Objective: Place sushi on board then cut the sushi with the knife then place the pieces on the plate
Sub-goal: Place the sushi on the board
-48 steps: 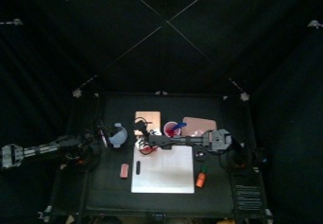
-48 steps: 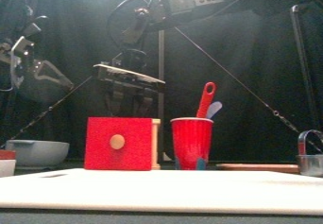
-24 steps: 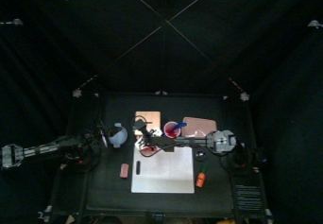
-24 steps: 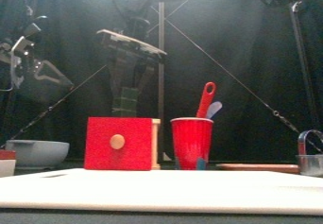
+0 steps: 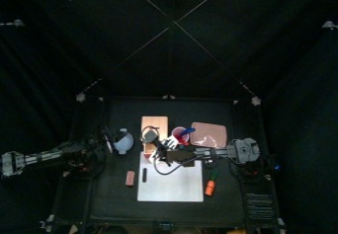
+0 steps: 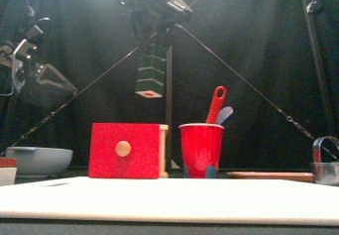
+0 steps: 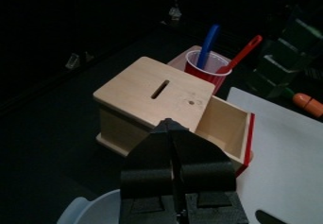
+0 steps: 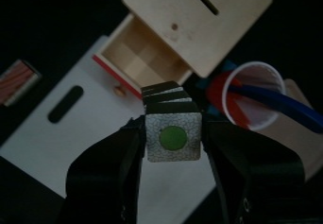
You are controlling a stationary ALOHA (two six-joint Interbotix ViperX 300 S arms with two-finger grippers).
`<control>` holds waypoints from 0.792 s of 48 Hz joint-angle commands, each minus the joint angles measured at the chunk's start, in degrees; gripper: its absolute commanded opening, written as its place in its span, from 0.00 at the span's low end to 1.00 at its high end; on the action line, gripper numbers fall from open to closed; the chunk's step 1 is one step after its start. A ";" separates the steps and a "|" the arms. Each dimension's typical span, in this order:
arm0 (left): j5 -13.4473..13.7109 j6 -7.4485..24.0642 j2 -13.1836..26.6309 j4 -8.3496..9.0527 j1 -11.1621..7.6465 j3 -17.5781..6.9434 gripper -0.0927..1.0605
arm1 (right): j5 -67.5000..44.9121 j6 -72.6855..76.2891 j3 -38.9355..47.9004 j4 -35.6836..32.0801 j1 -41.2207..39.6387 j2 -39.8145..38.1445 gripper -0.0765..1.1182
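Observation:
The dark green sushi roll (image 6: 151,75) hangs upright in the air, above the wooden box (image 5: 154,123) and its open red drawer front (image 6: 129,151). My right gripper (image 8: 172,141) is shut on the roll's upper end, reaching in from the right past the table's middle. The white board (image 5: 172,175) lies toward the front. A red cup (image 6: 201,150) holds a red knife (image 6: 216,104) and a blue knife (image 7: 210,39). The pink tray (image 5: 211,132) lies right of the cup. My left gripper (image 7: 184,160) rests shut at the left, near the box.
A blue-grey bowl (image 6: 38,160) stands left of the box. An orange toy (image 5: 209,188) lies at the board's right edge and a small red toy (image 5: 129,178) at its left edge.
The right gripper has risen from the drawer with the sushi roll, which came up from behind the box and now hangs high above it. The left arm has stayed still.

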 commanded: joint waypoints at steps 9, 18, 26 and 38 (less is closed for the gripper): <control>-0.53 -0.09 0.26 -0.09 1.58 -3.87 0.22 | 1.67 -1.58 15.38 -0.18 2.55 -11.87 0.65; -0.53 -0.26 0.44 -1.41 1.49 -5.36 0.22 | -8.61 2.72 33.40 3.96 2.64 -19.51 0.65; -1.14 0.00 1.76 -3.43 1.58 -6.15 0.22 | -21.71 4.39 42.63 1.93 2.99 -22.15 0.64; -1.76 -0.09 5.80 -3.52 1.58 -6.77 0.22 | -25.75 2.99 42.98 -7.73 5.10 -16.35 0.64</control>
